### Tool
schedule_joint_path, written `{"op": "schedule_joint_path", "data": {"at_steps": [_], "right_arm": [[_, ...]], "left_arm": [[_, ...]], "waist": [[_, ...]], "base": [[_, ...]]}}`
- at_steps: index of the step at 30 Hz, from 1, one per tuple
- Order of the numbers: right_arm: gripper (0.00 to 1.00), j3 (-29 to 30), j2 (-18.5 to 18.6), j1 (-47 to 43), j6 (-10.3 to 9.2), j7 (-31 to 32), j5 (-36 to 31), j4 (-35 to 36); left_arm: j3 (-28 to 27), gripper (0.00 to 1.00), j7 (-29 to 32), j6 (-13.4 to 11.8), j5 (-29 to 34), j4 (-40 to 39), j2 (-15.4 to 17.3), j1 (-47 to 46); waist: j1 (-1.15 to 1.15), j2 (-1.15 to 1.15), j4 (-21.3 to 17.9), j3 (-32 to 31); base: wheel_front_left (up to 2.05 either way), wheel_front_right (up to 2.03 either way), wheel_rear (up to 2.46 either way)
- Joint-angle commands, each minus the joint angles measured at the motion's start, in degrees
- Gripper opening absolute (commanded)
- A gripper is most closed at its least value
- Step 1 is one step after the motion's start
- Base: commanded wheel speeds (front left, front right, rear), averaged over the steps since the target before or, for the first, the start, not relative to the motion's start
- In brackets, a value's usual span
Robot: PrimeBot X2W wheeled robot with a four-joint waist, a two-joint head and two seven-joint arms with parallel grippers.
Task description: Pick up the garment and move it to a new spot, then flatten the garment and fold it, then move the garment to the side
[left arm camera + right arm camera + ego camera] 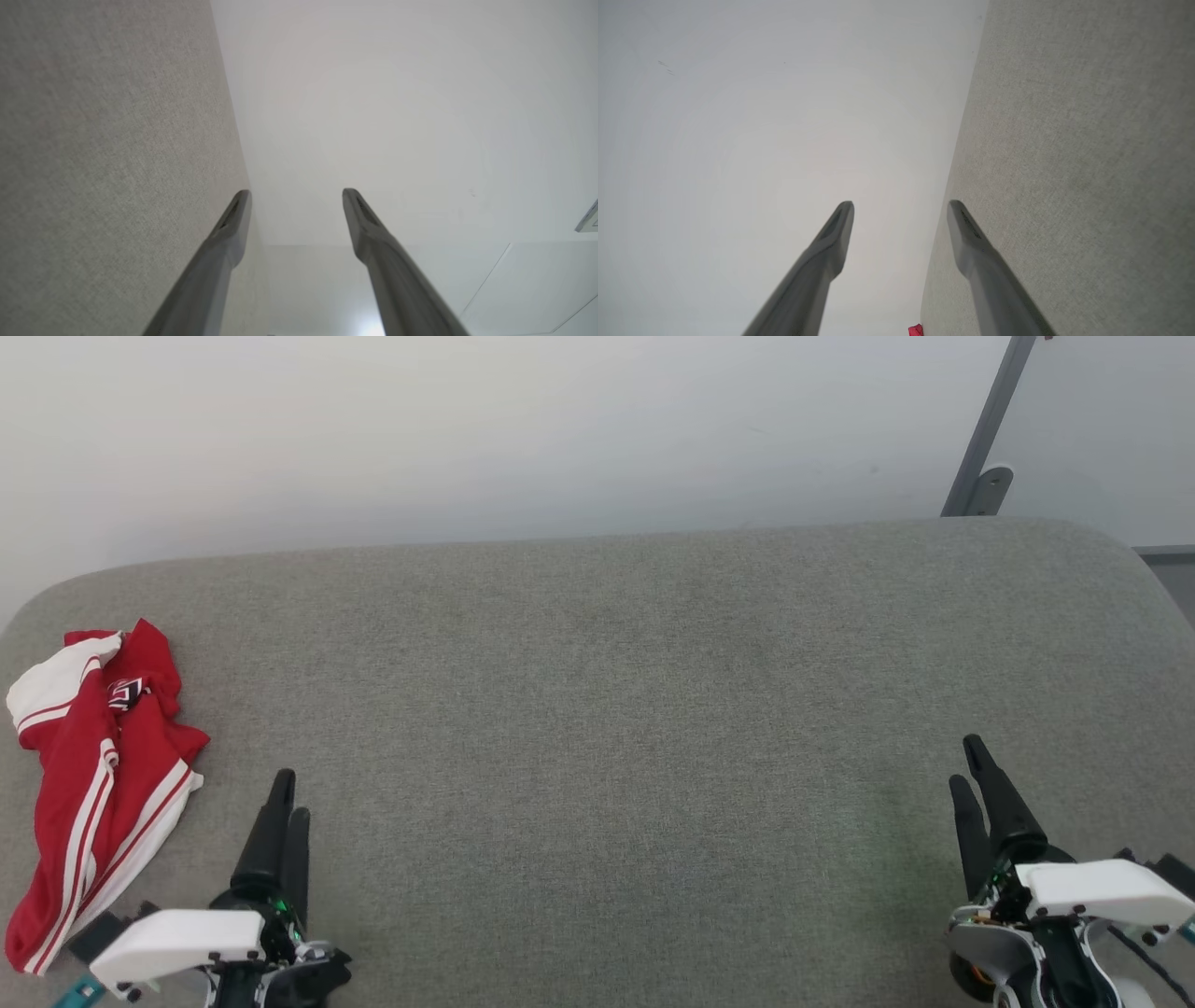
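The garment lies bunched up at the left edge of the grey worktop. The left gripper is just beside the garment, open and empty. The right gripper is well apart from the garment, open too. A clumsy grab could push the garment off that edge.

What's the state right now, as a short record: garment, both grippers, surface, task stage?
garment: red shirt with white sleeves, crumpled, lying at the left end of the surface, not held
left gripper: open, empty, fingers just to the right of the garment, not touching it
right gripper: open, empty, at the right end, far from the garment
surface: grey fabric-covered, set against a pale wall
task stage: pick-up not yet begun
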State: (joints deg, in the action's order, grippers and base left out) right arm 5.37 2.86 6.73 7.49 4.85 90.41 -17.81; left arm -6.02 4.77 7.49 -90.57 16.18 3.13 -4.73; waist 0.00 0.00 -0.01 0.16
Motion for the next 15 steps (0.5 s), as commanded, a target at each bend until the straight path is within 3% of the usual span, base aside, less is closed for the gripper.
{"op": "schedule_joint_path", "data": {"at_steps": [1,15], "right_arm": [[1.0,-1.0,1.0,2.8,0.0,-1.2,-2.0,0.1],[1.0,-4.6,3.9,6.3,0.0,-5.1,-14.2,-2.7]], "left_arm": [[0.7,1.0,-1.3,0.0,2.7,-1.0,1.3,-2.6],[2.5,1.0,-5.0,-1.0,18.5,-0.2,4.0,-4.0]], "waist": [[0.0,0.0,0.0,0.0],[0.0,0.0,0.0,0.0]], "base": [[0.0,0.0,0.0],[0.0,0.0,0.0]]}}
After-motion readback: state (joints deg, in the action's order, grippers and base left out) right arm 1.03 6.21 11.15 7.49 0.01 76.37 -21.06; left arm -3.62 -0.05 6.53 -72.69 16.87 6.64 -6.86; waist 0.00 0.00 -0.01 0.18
